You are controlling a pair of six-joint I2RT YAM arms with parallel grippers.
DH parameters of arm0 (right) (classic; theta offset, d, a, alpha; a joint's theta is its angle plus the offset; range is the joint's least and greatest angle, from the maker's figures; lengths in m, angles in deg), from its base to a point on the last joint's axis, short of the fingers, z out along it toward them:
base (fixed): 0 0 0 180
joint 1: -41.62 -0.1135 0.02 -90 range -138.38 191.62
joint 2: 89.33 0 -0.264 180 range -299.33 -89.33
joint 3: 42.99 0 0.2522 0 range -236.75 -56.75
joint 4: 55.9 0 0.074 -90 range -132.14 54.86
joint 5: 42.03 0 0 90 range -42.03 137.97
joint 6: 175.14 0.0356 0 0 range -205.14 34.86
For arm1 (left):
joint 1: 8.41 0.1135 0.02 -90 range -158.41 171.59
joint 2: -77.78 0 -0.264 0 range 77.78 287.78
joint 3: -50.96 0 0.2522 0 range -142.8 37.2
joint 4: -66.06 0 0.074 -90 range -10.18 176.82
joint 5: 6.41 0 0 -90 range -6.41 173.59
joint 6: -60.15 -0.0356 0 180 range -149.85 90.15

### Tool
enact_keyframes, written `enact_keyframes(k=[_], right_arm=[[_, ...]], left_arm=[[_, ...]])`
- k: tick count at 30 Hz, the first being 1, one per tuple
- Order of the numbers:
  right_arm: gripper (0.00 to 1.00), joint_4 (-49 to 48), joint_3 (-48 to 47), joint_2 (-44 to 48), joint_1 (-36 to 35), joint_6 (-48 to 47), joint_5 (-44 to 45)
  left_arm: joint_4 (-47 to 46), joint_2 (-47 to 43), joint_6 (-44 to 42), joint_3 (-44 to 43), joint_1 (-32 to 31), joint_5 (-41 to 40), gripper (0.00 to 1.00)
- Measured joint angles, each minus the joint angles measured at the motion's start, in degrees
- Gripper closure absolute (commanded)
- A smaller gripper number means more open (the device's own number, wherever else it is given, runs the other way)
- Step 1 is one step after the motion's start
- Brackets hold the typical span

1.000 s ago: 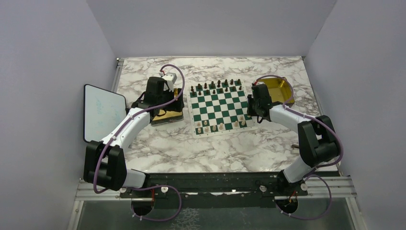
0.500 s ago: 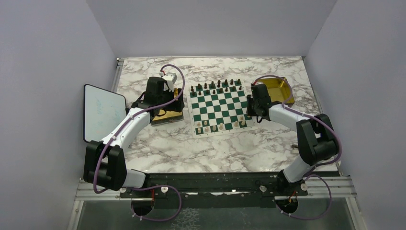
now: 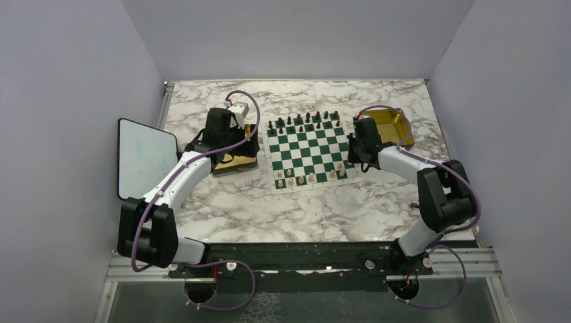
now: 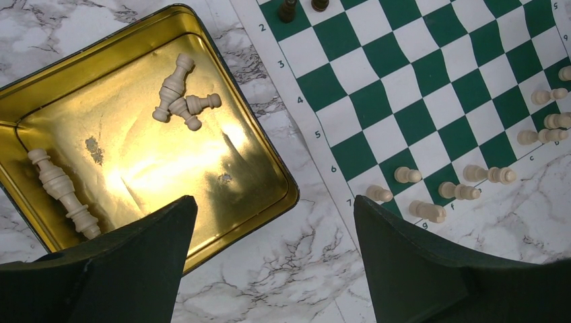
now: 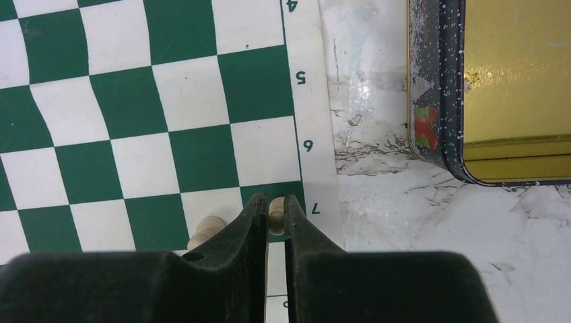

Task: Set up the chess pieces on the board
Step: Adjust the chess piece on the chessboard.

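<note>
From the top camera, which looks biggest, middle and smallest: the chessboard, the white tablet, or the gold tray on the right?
1. Chessboard: biggest; white tablet: middle.
2. Right gold tray: clearly smallest, partly hidden by the right arm.

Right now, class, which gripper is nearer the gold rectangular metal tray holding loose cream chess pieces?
Left. The left gripper hovers open above that tray, at its edge; the right gripper is across the green-and-white chessboard, closed on a cream piece at its opposite border.
</note>
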Motion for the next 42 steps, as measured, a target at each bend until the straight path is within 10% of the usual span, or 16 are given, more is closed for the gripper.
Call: enact_keyframes(k=[42], right_arm=[[0.79,2.2,-0.2,0.0,0.0,-0.5,-1.0]], left_arm=[[0.0,0.0,-0.3,0.0,0.0,0.0,0.11]])
